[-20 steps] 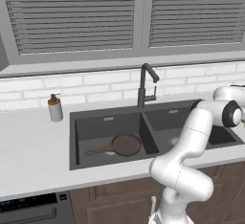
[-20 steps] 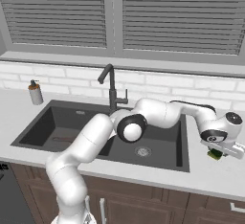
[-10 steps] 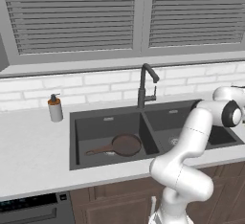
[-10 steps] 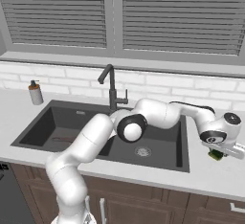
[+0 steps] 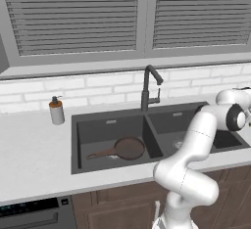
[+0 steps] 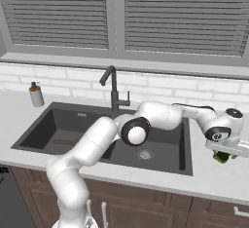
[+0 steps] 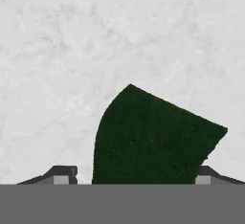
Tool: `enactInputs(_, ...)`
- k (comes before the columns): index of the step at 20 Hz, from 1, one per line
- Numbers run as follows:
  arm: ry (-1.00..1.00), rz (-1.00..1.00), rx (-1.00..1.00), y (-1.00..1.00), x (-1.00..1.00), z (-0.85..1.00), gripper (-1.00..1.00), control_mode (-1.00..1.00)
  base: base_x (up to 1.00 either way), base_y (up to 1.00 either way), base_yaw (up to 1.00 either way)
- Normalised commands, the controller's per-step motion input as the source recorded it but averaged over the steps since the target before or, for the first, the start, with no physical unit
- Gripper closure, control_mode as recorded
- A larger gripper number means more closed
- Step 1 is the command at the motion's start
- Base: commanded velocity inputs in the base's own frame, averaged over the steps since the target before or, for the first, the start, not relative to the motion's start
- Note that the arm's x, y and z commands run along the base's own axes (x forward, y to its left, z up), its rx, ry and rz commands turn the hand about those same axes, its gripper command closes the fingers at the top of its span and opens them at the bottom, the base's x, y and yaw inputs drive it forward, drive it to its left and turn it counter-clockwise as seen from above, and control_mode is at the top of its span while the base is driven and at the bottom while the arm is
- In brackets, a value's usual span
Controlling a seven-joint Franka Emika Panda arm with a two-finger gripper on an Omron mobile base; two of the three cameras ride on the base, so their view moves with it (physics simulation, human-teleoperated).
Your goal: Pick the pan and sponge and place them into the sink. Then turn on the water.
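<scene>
With the pan [image 5: 128, 148] already in the sink [image 5: 98, 125], the gripper [image 7: 134, 180] is now spreading around the sponge [image 7: 153, 141], not yet pinching.

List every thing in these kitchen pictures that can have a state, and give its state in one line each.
pan: lying in the left basin of the sink.
sponge: on the counter right of the sink, between the fingertips.
gripper: down over the sponge; grip unclear.
faucet: off, no stream visible.
soap dispenser: upright on the counter, left of the sink.
window blinds: closed.
</scene>
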Motion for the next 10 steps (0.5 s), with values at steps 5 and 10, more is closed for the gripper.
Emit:
enactInputs(5,0.15,0.00,0.00,-0.05,0.00,-1.00,1.00,-1.00,0.00,0.00,0.00)
enactInputs(10,0.15,0.00,0.00,-0.05,-0.19,-1.00,1.00,-1.00,0.00,0.00,0.00)
